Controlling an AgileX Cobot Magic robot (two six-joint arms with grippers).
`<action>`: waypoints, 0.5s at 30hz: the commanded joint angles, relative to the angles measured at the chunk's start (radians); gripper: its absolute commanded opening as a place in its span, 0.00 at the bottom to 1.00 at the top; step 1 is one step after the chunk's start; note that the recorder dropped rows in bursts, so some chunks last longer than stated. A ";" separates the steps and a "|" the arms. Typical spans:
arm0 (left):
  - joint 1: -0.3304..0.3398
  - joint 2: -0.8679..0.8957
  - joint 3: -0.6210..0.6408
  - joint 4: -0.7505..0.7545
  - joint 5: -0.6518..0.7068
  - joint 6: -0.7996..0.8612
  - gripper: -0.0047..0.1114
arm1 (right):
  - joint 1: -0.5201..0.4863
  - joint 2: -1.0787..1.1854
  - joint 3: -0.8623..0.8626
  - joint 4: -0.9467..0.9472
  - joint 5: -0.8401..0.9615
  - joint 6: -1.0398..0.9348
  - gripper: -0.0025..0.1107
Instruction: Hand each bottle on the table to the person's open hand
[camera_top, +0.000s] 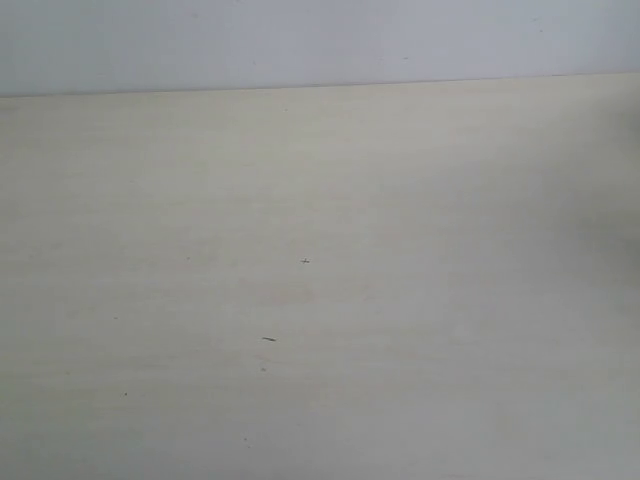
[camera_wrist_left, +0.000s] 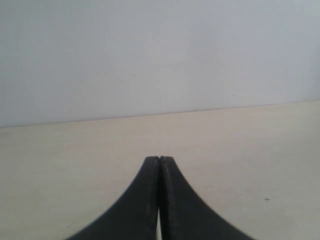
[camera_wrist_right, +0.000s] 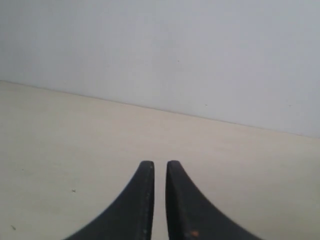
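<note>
The pale cream table fills the exterior view, and no bottle and no person's hand shows in any view. Neither gripper appears in the exterior view. In the left wrist view my left gripper hangs over the table, its black fingers pressed together at the tips with nothing between them. Over the table in the right wrist view, my right gripper has its fingers almost together, a thin slit between them and nothing held.
A plain pale grey wall rises behind the table's far edge. Tiny dark specks mark the tabletop, with another mark nearer the front.
</note>
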 joint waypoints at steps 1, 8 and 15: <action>0.002 -0.001 0.001 -0.002 -0.001 -0.007 0.04 | -0.114 -0.052 0.164 -0.028 -0.192 0.003 0.12; 0.002 -0.001 0.001 -0.002 -0.001 -0.007 0.04 | -0.308 -0.110 0.244 0.065 -0.345 0.028 0.12; 0.002 -0.001 0.001 -0.002 -0.001 -0.007 0.04 | -0.367 -0.111 0.244 0.056 -0.340 0.026 0.12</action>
